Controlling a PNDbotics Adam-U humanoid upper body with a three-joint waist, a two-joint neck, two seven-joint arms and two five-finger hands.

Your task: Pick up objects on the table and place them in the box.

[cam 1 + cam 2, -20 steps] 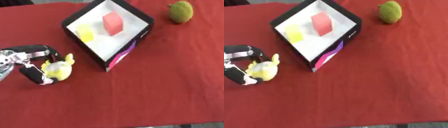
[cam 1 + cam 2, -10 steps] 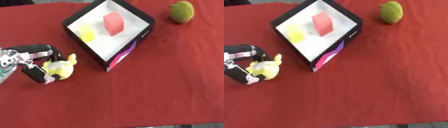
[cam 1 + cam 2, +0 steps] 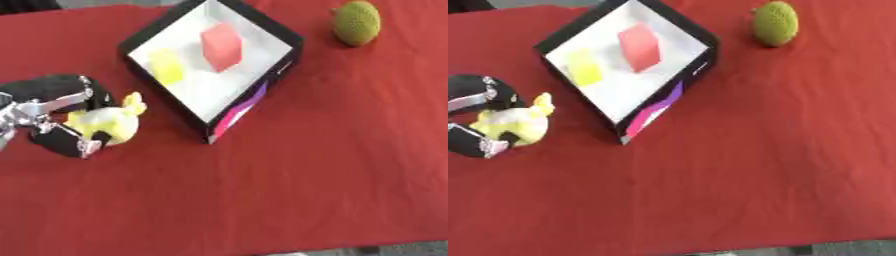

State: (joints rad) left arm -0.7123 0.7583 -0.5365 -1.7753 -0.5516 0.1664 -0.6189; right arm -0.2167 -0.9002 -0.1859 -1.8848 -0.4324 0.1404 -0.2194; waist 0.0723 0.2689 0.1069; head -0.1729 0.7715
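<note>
Where red cloth (image 3: 289, 180) covers table: soft yellow toy (image 3: 107, 122), pale, lumpy, small tuft at top, far left, just left of box (image 3: 262, 30). Left hand (image 3: 54, 117) curled round toy. Box black-walled, white inside, holding red block (image 3: 222, 46) and yellow piece (image 3: 165, 66). Green textured ball (image 3: 357, 23) far right.

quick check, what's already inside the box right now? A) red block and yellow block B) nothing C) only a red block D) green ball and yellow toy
A: the box holds a red block and a yellow block on its white floor, while the green ball sits on the cloth beyond the box and the left hand is curled round the yellow toy beside it.
</note>
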